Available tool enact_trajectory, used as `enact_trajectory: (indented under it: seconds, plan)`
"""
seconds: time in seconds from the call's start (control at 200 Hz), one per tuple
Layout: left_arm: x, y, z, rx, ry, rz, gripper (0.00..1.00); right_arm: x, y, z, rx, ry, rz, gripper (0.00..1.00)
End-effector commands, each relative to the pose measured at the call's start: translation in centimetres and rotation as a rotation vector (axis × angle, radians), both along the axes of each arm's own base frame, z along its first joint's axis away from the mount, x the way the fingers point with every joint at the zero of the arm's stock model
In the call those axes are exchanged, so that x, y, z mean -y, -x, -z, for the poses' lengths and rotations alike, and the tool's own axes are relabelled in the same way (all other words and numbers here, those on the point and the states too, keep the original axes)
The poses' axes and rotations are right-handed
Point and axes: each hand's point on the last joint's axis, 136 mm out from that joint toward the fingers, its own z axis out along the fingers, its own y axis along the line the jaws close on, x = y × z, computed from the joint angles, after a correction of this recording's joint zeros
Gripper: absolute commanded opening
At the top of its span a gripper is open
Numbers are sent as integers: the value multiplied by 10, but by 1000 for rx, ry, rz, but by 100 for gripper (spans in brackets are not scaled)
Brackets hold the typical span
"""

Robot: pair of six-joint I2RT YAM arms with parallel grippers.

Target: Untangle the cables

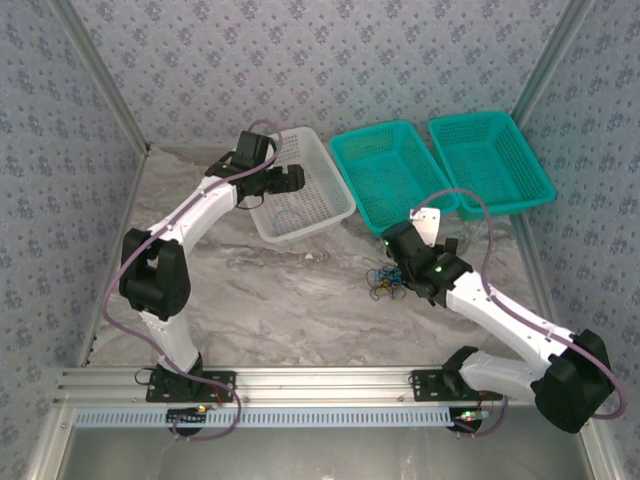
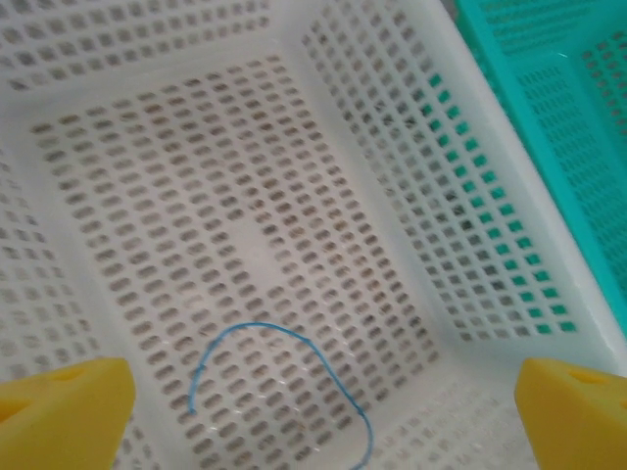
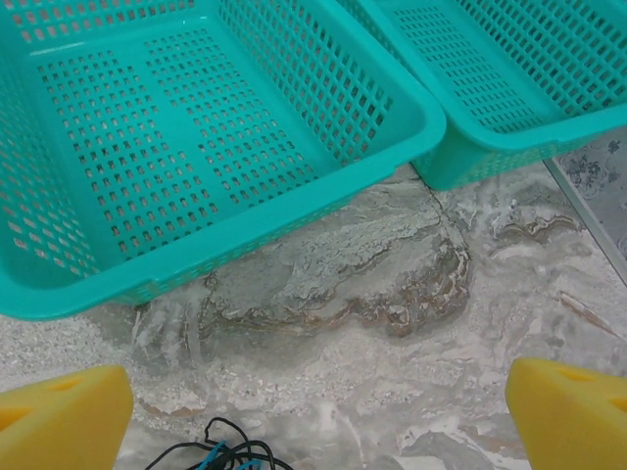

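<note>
A tangle of black, blue and yellow cables (image 1: 383, 282) lies on the marble table between the arms. One blue cable (image 1: 288, 215) lies apart, curled on the floor of the white basket (image 1: 335, 190). My left gripper (image 1: 288, 182) hangs over that basket, open. In the left wrist view the blue cable (image 2: 259, 324) lies loose on the white basket's floor between and below the yellow pads (image 2: 64, 411) of the left gripper (image 2: 318, 421). My right gripper (image 1: 405, 255) is open just right of the tangle. Its wrist view has the right gripper (image 3: 313, 421) empty, with the cables (image 3: 231, 451) at the bottom edge.
Two teal baskets (image 1: 385, 175) (image 1: 490, 160) stand side by side at the back right, next to the white one. In the right wrist view the nearer teal basket (image 3: 196, 147) sits just ahead of the fingers. Patterned walls close in the table.
</note>
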Motion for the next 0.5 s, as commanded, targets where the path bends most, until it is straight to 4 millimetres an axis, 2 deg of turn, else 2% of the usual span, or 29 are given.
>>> enact_trajectory:
  seconds: [0.0,0.06,0.16,0.275,0.365,0.495]
  plan:
    - [24,11,-33,3,157,95,99,-2,2,4,-26,1,-29,100]
    - [25,16,-38,16,157,103,99,-16,2,10,-40,-96,-103,100]
    - [20,23,-42,38,130,90,100,-28,3,17,-32,-244,-159,100]
    - [17,37,-40,27,129,95,100,-30,4,30,-92,-369,-172,100]
    - [12,51,-28,-11,80,96,100,-25,7,39,-135,-423,-138,100]
    - [-9,69,-4,-111,-63,12,98,-23,8,41,-125,-449,-125,100]
